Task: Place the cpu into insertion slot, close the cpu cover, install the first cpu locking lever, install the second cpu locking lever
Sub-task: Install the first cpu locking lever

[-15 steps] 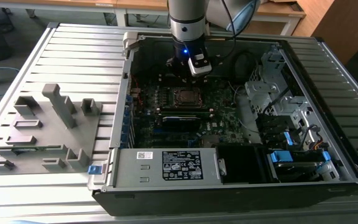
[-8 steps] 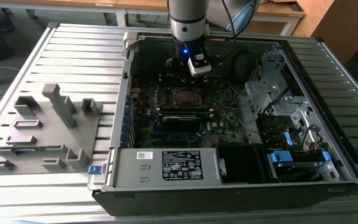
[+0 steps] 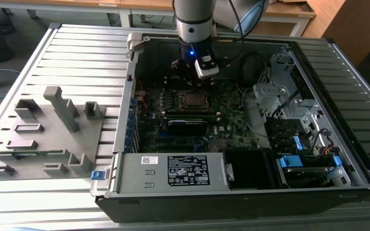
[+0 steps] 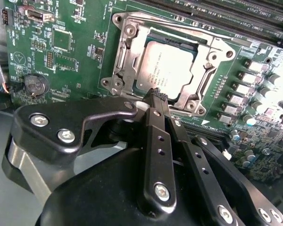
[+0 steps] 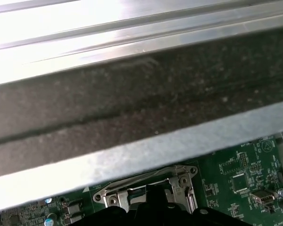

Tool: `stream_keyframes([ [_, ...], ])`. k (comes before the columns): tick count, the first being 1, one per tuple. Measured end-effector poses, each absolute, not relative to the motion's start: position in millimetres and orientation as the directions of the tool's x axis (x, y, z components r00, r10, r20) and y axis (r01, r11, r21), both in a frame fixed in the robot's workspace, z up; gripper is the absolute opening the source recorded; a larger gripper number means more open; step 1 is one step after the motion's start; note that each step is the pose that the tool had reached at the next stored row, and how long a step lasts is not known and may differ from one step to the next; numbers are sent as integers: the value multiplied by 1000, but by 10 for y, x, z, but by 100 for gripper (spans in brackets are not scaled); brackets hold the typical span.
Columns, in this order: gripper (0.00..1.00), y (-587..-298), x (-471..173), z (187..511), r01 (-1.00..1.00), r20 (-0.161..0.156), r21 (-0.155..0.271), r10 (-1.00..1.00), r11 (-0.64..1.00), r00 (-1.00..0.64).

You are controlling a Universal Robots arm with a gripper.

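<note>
The cpu (image 4: 167, 70) lies flat in the insertion slot (image 3: 192, 99) at the middle of the green motherboard (image 3: 230, 130). The silver cpu cover (image 4: 127, 61) lies down over it, and the chip's grey top shows through the cover's window. A thin silver lever rod (image 4: 188, 29) runs along the socket's far edge. My gripper (image 4: 155, 97) hangs just short of the socket's near edge, its black fingers (image 4: 153, 141) drawn together to one tip with nothing between them. In the exterior view the gripper (image 3: 205, 73) hovers inside the open case, just behind the socket. A corner of the cover (image 5: 146, 188) shows in the first wrist view.
The case's metal wall (image 5: 132, 94) stands close by the wrist. A long black card (image 3: 186, 124) lies in front of the socket. The power supply (image 3: 172, 171) and the drive cage (image 3: 300, 144) fill the case's front and the exterior view's right. A grey fixture block (image 3: 44, 134) sits outside the case.
</note>
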State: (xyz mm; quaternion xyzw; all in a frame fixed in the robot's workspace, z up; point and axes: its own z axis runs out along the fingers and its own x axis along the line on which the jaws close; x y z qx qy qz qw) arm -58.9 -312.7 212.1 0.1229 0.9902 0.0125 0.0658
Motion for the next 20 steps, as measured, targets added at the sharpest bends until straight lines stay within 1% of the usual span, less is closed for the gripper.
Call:
stream_keyframes([
  [6, 10, -3127, -589, 2117, 185, -128, 36, 188, 982, -974],
  [11, 10, -3127, -588, 2112, 149, -122, 26, 151, 989, -981],
  [20, 10, -3127, -583, 2182, 147, -119, 26, 149, 989, -982],
])
